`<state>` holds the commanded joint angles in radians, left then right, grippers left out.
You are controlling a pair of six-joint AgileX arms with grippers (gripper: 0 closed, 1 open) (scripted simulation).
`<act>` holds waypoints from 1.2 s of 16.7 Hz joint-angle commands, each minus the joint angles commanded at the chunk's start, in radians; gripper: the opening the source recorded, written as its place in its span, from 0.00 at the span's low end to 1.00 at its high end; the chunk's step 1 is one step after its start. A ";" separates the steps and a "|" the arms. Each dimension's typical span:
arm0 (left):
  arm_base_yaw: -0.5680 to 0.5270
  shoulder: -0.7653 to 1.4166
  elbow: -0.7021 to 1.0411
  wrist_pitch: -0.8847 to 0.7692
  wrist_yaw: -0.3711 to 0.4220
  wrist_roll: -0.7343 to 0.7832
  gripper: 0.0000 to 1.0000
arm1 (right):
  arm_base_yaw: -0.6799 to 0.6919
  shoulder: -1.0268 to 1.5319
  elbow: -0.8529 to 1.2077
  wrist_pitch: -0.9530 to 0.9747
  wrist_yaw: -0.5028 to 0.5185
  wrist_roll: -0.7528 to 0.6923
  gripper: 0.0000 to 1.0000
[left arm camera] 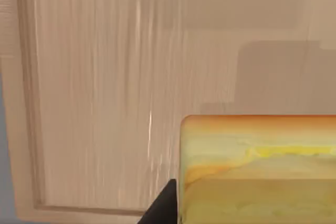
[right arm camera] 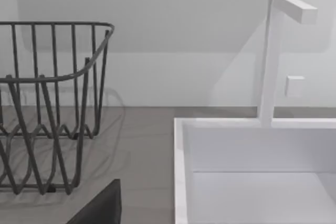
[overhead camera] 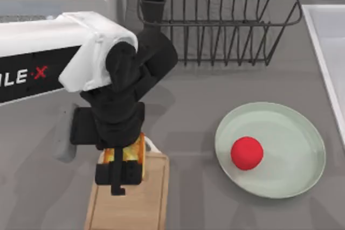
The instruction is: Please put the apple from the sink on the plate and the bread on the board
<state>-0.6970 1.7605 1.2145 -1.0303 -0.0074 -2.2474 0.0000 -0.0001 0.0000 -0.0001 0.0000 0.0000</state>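
The left gripper (overhead camera: pixel 121 173) hangs over the near-handle end of the wooden cutting board (overhead camera: pixel 135 206), pointing down at it. Its two black fingers (overhead camera: pixel 116 175) are closed a narrow way on the bread (overhead camera: pixel 135 154), a thick toasted slice with a golden-orange face and pale yellow sides, and the slice stands on its edge between them. From above, the bread is seen just over the end of the board where the white arched handle (overhead camera: pixel 152 145) begins. In the left wrist view the bread (left arm camera: pixel 257 169) is very close to the camera, with one dark finger (left arm camera: pixel 163 205) beside it, and the board (left arm camera: pixel 105 103) with its edge groove lies under it. I cannot tell if the slice already touches the wood or is a little above it.

The red apple (overhead camera: pixel 247 153) lies on the pale mint-green plate (overhead camera: pixel 291 133), a little to the board side of the plate's centre. The plate stands to the right of the board, well apart from it, on the grey table (overhead camera: pixel 194 106).

The white sink (overhead camera: pixel 326 41) is at the right edge of the table, beyond the plate from the board. In the right wrist view its basin (right arm camera: pixel 252 171) has a white square faucet (right arm camera: pixel 273 56) behind it. A dark wire dish rack (overhead camera: pixel 215 20) stands behind the board and plate, also seen in the right wrist view (right arm camera: pixel 47 103) beside the sink.

The right gripper is away from the board; a dark part (right arm camera: pixel 100 205) of it is seen in the right wrist view, and I cannot tell how its fingers stand.
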 joint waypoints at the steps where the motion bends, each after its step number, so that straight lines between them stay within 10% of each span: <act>1: 0.000 0.000 0.000 0.000 0.000 0.000 0.00 | 0.000 0.000 0.000 0.000 0.000 0.000 1.00; 20: 0.001 0.064 -0.108 0.176 0.000 0.002 0.00 | 0.000 0.000 0.000 0.000 0.000 0.000 1.00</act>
<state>-0.6965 1.8243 1.1061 -0.8547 -0.0071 -2.2458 0.0000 -0.0001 0.0000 -0.0001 0.0000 0.0000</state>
